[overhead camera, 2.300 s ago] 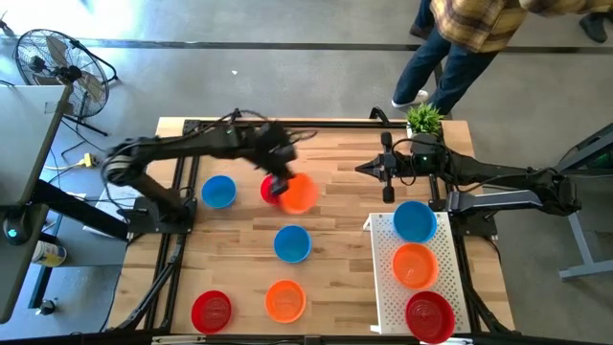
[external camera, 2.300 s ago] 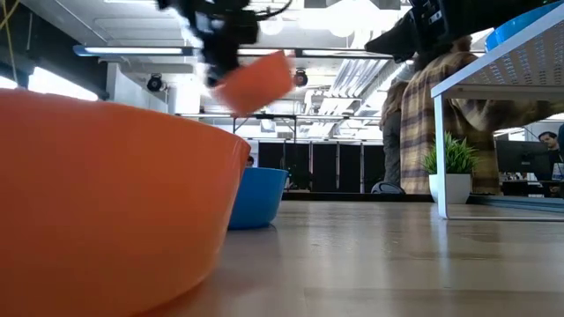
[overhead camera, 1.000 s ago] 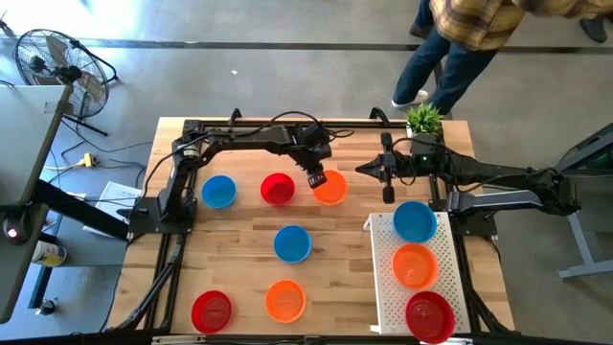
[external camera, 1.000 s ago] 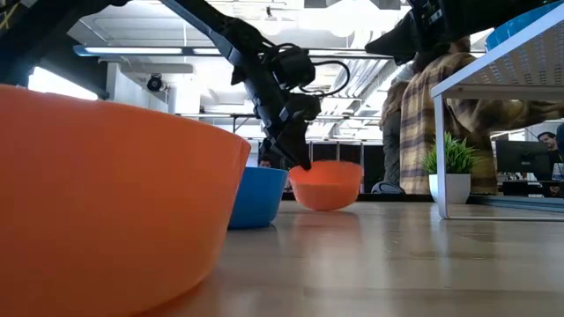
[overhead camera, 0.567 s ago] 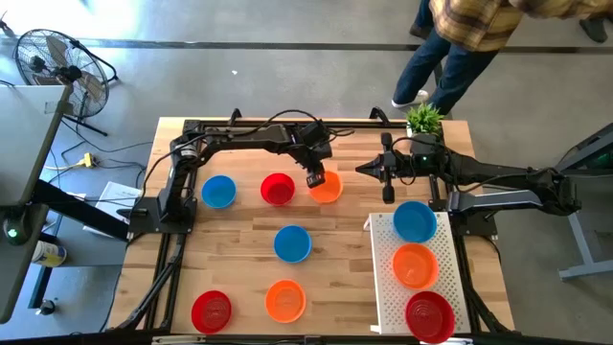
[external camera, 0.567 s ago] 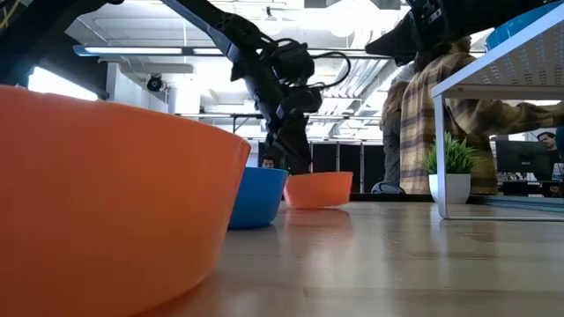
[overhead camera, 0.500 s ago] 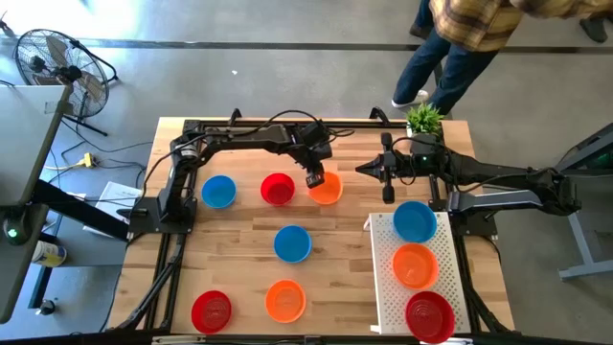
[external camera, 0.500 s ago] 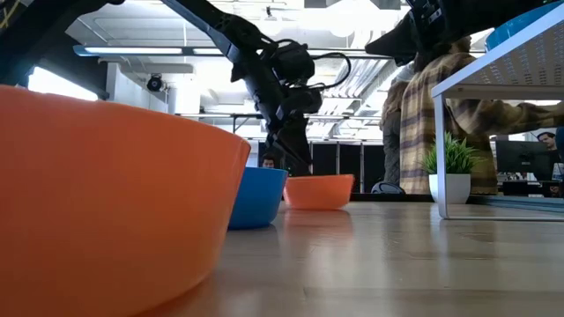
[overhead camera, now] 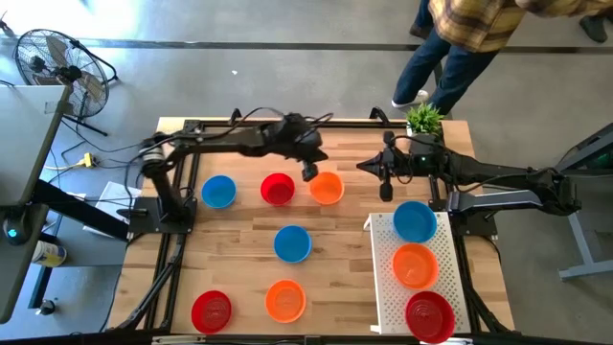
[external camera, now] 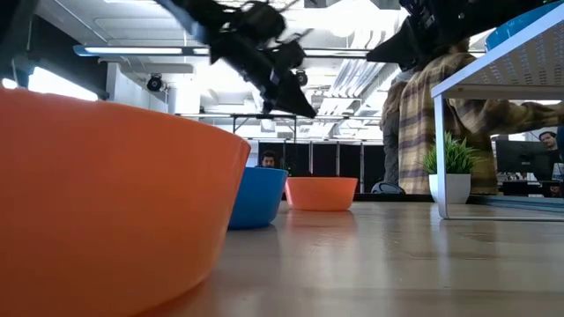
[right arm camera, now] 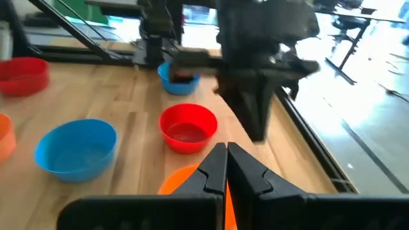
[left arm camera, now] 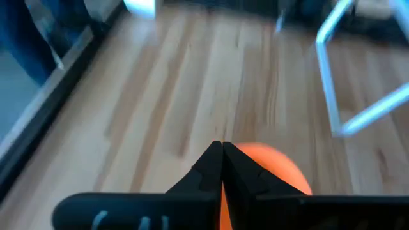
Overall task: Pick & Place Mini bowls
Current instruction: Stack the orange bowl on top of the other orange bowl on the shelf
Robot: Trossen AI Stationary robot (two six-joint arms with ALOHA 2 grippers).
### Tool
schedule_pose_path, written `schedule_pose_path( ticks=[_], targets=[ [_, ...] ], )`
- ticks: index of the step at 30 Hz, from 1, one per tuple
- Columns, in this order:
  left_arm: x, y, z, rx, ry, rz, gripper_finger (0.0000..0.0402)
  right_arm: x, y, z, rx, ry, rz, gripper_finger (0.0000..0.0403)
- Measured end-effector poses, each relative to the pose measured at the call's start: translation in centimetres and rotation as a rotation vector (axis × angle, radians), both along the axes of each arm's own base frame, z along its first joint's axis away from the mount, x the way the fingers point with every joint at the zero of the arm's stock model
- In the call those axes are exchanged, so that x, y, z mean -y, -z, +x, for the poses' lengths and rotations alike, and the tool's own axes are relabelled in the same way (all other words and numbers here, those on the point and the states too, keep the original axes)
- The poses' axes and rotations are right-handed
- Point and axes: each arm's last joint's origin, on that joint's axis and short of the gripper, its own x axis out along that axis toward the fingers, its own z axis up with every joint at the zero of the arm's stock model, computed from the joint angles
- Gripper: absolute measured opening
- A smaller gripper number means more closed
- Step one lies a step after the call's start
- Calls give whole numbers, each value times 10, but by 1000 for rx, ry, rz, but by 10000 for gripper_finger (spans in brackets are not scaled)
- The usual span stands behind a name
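An orange mini bowl [overhead camera: 327,188] sits upright on its base on the wooden table, also seen in the low view as the orange bowl [external camera: 322,193]. My left gripper [overhead camera: 308,172] hangs shut just above and to the left of that bowl, clear of it [external camera: 307,111]; its wrist view shows the shut fingers [left arm camera: 222,156] with the orange bowl [left arm camera: 271,165] beyond. My right gripper [overhead camera: 360,166] waits shut in the air to the right of the bowl [right arm camera: 225,156]. Three more bowls sit in the white tray [overhead camera: 383,287]: blue [overhead camera: 415,220], orange [overhead camera: 415,264], red [overhead camera: 429,316].
Other bowls stand on the table: blue [overhead camera: 218,192], red [overhead camera: 278,189], blue [overhead camera: 292,243], red [overhead camera: 212,310], orange [overhead camera: 284,300]. A potted plant [overhead camera: 424,119] stands at the far right corner. A person stands beyond the far edge. Bare wood lies between the bowls and the tray.
My left gripper lowered the orange bowl until it sat flat on the table, let go of its rim, then rose and drew back slightly toward the table's left. The bowl stays where it was set. My right arm kept still.
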Motion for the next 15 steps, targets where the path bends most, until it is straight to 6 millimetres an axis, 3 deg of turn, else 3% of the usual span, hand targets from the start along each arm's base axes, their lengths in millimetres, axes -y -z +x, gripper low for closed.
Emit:
schedule_pose_path(
  ticks=[8,15],
  targets=[
    [37,21,-68,255,-34,4,1,3,6,2,-88,95,33,0],
    [67,32,-123,375,-117,65,0,12,-2,28,-281,152,133,16]
  ],
)
